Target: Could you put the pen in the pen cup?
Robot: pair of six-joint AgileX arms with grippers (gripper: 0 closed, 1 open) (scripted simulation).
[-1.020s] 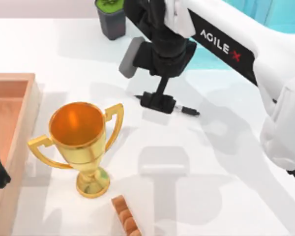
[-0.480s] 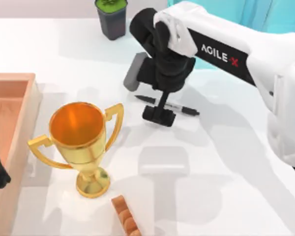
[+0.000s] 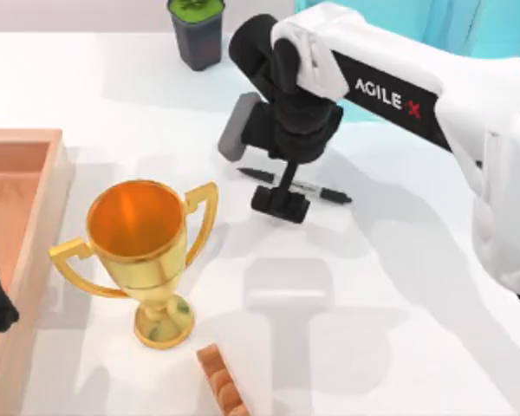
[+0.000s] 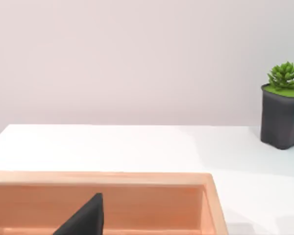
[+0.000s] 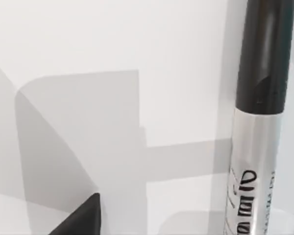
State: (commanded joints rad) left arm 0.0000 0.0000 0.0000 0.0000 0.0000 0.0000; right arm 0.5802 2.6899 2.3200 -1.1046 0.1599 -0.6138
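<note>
White-barrelled pen [image 3: 305, 187] lies flat just beyond the right gripper [image 3: 280, 204], whose opening I cannot tell; an off-centre close could roll it away.

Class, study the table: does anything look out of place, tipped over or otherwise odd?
Nothing looks damaged or spilled. The slim black-and-white pen lies flat on the table beside the right gripper, and the gold two-handled trophy stands upright.

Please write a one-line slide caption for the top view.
Right pincer over slim black-and-white pen on white table, beside gold trophy.
</note>
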